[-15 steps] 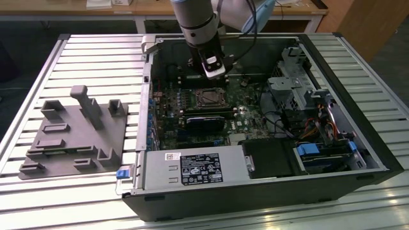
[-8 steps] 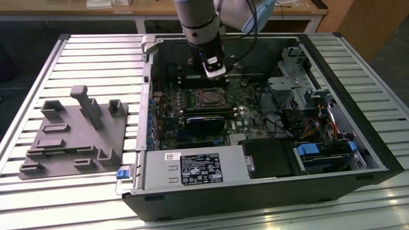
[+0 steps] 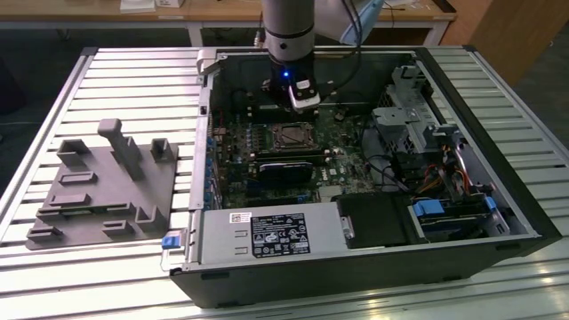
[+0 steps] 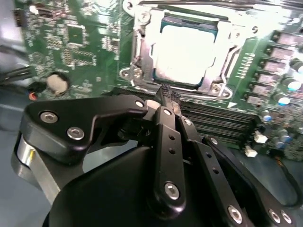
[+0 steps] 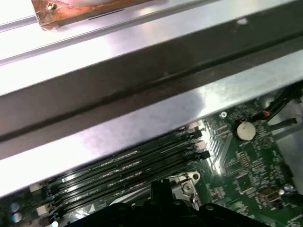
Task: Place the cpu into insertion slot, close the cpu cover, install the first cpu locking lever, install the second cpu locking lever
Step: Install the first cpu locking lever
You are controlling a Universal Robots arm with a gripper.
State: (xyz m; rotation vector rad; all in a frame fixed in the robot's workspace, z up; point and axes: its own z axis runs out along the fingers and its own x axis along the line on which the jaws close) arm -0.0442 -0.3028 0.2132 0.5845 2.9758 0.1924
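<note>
Here the slatted metal counter (image 3: 106,80) is carrying an open black computer case (image 3: 498,200) lying on its side, with a grey moulded fixture block (image 3: 102,193) sitting beside it on the exterior view's left. Inside the case, the green motherboard (image 3: 342,167) is lying flat, and a silver-grey power supply box (image 3: 266,237) with a white-printed label is filling the near corner. The arm (image 3: 289,30) is reaching down from the far side into the case, a blue light glowing on its wrist.

The hand (image 4: 168,94) is hovering just above the motherboard, close to the far edge of the insertion slot (image 3: 292,137), over the long black memory slots (image 4: 227,120). In the second wrist view its black fingers (image 4: 166,124) are pressed together at the tips and are gripping nothing.

The cpu (image 4: 189,52) is sitting in the insertion slot, its dull silver top glaring under the light. The cpu cover (image 4: 147,45) is lying down around it as a silvery frame, the chip showing through its window. A round coin battery (image 4: 56,82) is sitting on the board off to one side of the socket.
</note>
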